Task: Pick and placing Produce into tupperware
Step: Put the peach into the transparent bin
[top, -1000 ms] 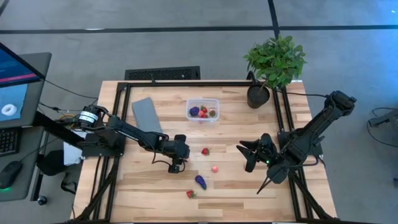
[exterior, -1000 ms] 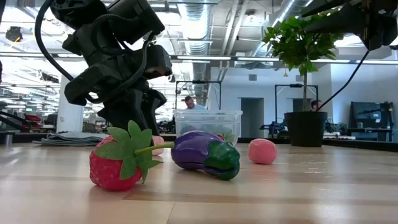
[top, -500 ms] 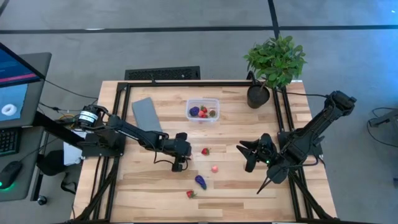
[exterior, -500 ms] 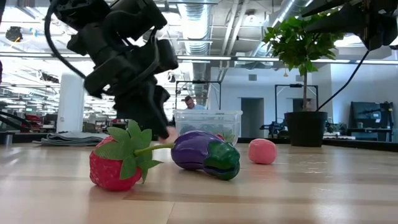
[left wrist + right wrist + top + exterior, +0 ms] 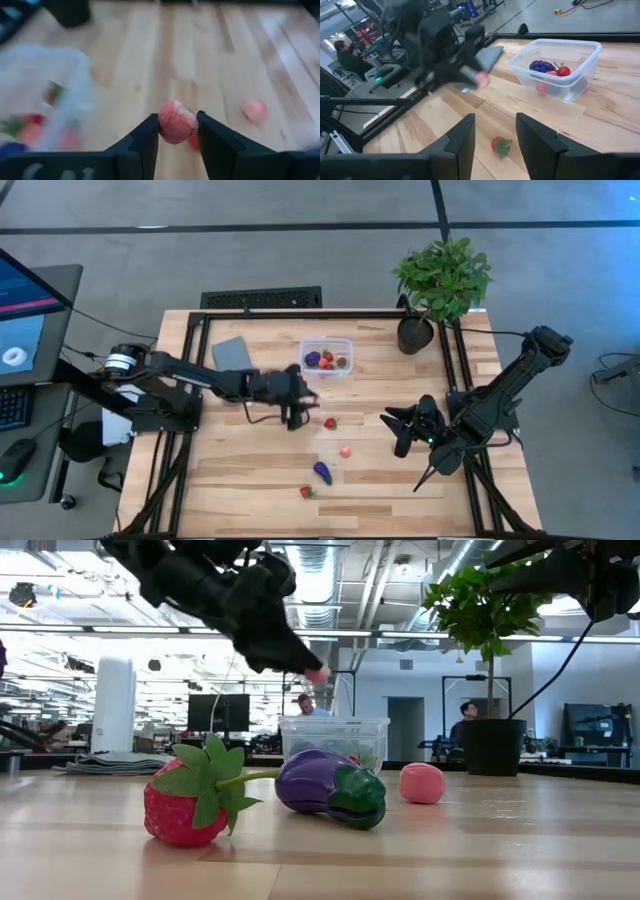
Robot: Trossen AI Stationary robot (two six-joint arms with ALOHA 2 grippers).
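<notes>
Grey floor (image 5: 300, 250) around the wooden table (image 5: 250, 480); bright open workshop with ceiling ducts (image 5: 330, 580) and monitors (image 5: 212, 712) behind.

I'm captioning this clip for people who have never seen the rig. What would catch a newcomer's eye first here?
First, the left end effector lifted above the table's middle, shut on a pale pink piece near the clear tub, which already holds some produce. Next, in the low view, the big red strawberry and purple eggplant lying loose on the near boards. The right end effector waits, open, at the table's right side.
</notes>
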